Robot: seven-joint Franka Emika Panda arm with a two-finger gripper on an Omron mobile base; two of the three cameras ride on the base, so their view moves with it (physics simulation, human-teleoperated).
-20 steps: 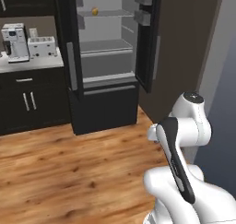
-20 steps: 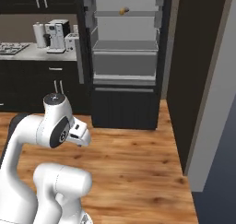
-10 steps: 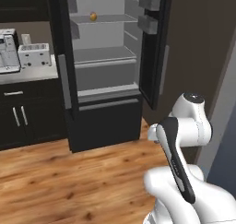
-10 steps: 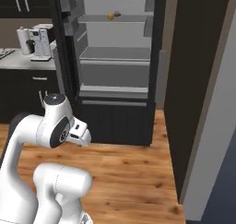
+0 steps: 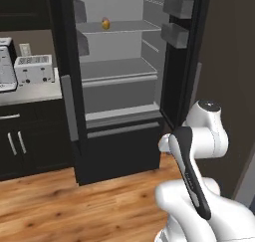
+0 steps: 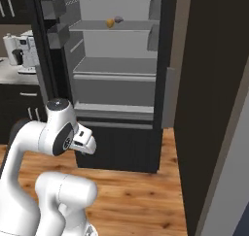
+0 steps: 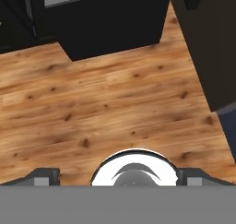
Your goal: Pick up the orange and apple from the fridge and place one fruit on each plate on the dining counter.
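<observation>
A: We see the fridge (image 5: pixel 119 81) with both doors swung wide. A small orange-yellow fruit (image 5: pixel 105 23) sits on the upper shelf (image 5: pixel 122 27), a dull purple ball (image 6: pixel 118 19) touching it.

B: Wood floor (image 7: pixel 115 108) ahead of us is bare. Gripper (image 7: pixel 117 174) points down, tips wide apart, holding nothing.

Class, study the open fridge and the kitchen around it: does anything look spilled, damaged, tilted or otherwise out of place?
Nothing stands out. The tall black-fronted fridge stands open, its grey shelves level, with a small yellowish-orange fruit sitting on the upper shelf beside a dull purple ball. The wooden plank floor shows no spill, and the pale toaster sits squarely on its counter.
</observation>
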